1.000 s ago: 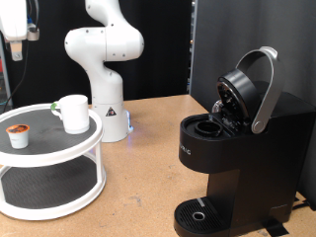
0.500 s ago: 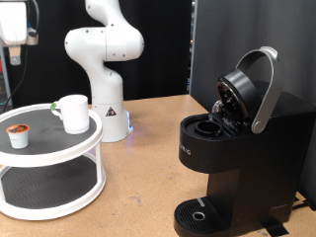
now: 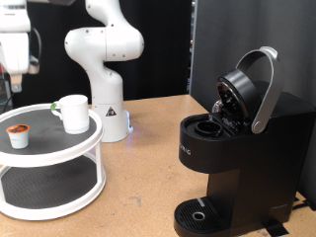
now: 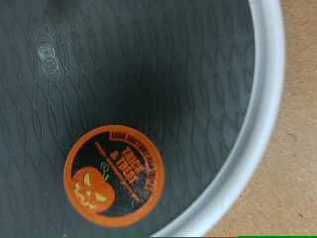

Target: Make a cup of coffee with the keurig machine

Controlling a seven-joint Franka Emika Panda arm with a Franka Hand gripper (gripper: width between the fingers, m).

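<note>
Above the pod on the tray, beside the cup, hangs the gripper; I cannot tell its opening. The pod looks light and crushable; hold its sides.

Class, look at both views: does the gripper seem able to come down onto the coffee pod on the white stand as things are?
Probably yes. The gripper hangs above the pod on the stand's top shelf, and the wrist view shows the pod's orange lid unobstructed. The cup stands apart to the side.

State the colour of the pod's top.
Orange, with a pumpkin face, on the pod; clearest in the wrist view.
</note>
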